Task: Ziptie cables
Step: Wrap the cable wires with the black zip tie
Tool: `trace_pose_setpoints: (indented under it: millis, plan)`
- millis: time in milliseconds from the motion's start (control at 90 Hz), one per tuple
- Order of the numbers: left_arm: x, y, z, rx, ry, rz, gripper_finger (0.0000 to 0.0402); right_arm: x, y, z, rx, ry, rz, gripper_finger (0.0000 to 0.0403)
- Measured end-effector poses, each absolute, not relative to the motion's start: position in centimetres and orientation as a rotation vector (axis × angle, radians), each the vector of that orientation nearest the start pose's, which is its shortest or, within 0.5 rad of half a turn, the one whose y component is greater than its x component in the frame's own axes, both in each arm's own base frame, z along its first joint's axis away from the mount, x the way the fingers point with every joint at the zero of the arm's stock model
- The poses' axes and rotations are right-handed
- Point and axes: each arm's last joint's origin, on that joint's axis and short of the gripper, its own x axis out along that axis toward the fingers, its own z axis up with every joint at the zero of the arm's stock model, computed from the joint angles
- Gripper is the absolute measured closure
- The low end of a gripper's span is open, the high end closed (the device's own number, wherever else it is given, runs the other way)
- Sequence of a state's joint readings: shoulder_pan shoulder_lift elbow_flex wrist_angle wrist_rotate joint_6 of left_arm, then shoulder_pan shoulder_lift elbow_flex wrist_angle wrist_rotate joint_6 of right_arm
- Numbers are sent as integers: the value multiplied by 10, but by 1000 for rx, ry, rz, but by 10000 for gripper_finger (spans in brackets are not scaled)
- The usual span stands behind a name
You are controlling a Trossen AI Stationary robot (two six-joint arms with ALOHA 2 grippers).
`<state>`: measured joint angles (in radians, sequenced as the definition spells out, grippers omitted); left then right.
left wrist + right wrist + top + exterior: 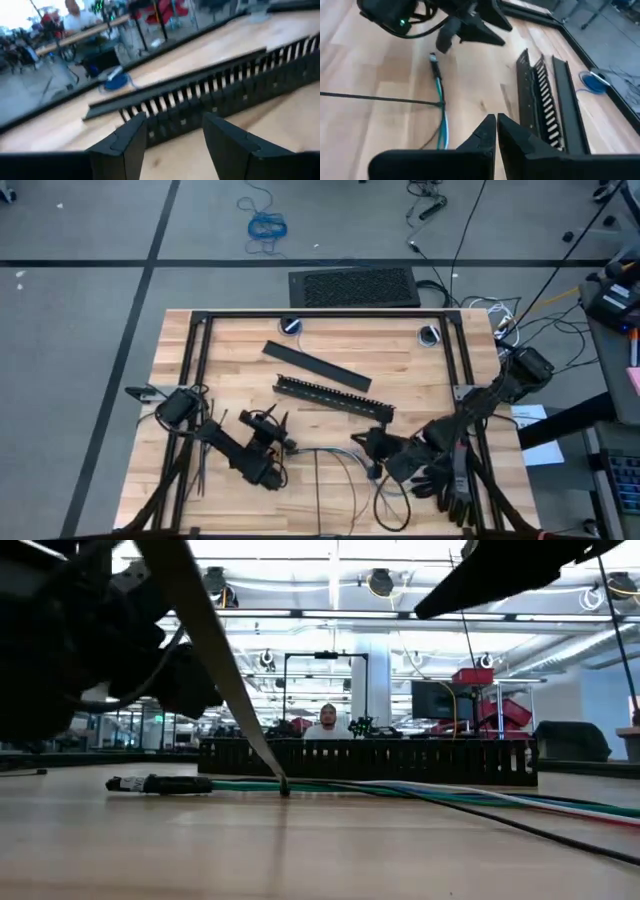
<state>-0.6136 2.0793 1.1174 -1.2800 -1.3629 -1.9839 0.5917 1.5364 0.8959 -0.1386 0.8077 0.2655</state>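
The cables, a thin bundle of blue, green and pale wires with a dark tip, lie on the wooden table near its front, also seen as cables. One black ziptie runs to the bundle, and it shows as a slanting ziptie whose end touches down beside the wires. Whether it loops around them I cannot tell. My left gripper hovers open, facing the black slotted bar, with nothing between its fingers. My right gripper is shut just right of the bundle, touching nothing that shows.
A flat black bar lies behind the slotted bar. More thin black strips lie by the left arm. Blue discs sit at the far edge. A black frame rims the table. A person sits beyond it.
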Motion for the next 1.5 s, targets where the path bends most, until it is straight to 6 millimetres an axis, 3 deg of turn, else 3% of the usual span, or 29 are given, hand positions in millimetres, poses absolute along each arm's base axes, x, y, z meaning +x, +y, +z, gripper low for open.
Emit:
trace_pose_setpoints:
  millis: [411,611,767,1011,1189,1356,1500]
  plan:
    - [195,-106,122,-11,174,1040,211,267,102,195,-320,731,-552,394]
    - [167,-97,111,-82,119,967,211,270,96,193,-283,771,-524,394]
    - [158,-98,109,-63,73,899,211,270,96,193,-289,774,-517,394]
    - [149,-93,128,3,81,883,211,273,96,195,-275,749,-514,394]
    - [144,-91,148,-65,32,859,211,284,91,199,-240,712,-459,394]
    - [162,-119,169,-59,22,795,211,291,93,202,-179,688,-340,394]
    - [195,-155,188,-25,248,632,211,294,101,206,-154,653,-218,394]
